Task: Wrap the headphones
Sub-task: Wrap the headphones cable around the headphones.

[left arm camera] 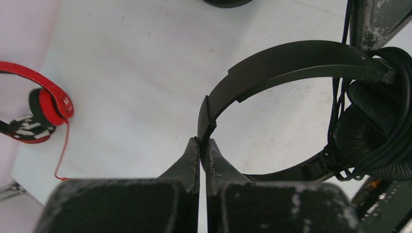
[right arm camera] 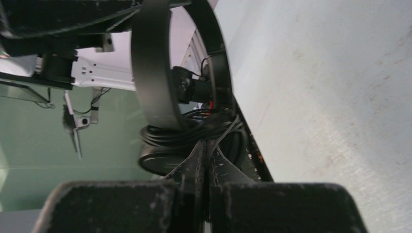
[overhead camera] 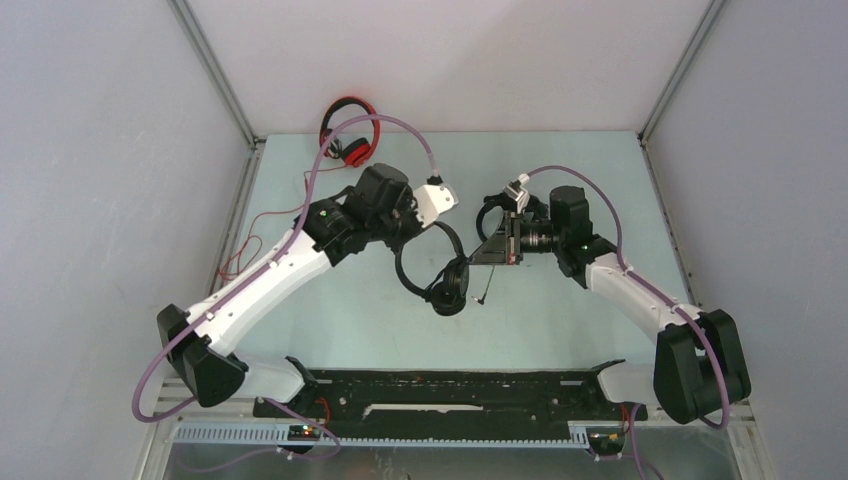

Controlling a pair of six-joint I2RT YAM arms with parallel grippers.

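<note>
Left gripper (left arm camera: 203, 145): closed, pinching the thin edge of the headband (left arm camera: 291, 56) of the black headphones (overhead camera: 447, 290).
Right gripper (right arm camera: 208, 149): closed, with strands of the black cable (right arm camera: 184, 135) running in between its tips.
Black headphones: in the middle of the table (overhead camera: 560, 330), between the two grippers, with the headband arching from the left gripper across to the ear cup (left arm camera: 369, 131).
Black cable: looped in several turns around the ear cup end of the headband, just beyond the right gripper's tips.
Contact with the table: I cannot tell whether the ear cup rests on the surface or hangs just above it.
Red headphones (overhead camera: 356, 152): in the far left corner, well apart from both grippers.
Red cable (left arm camera: 62, 150): loose, trailing from the red headphones towards the near side along the left edge.
</note>
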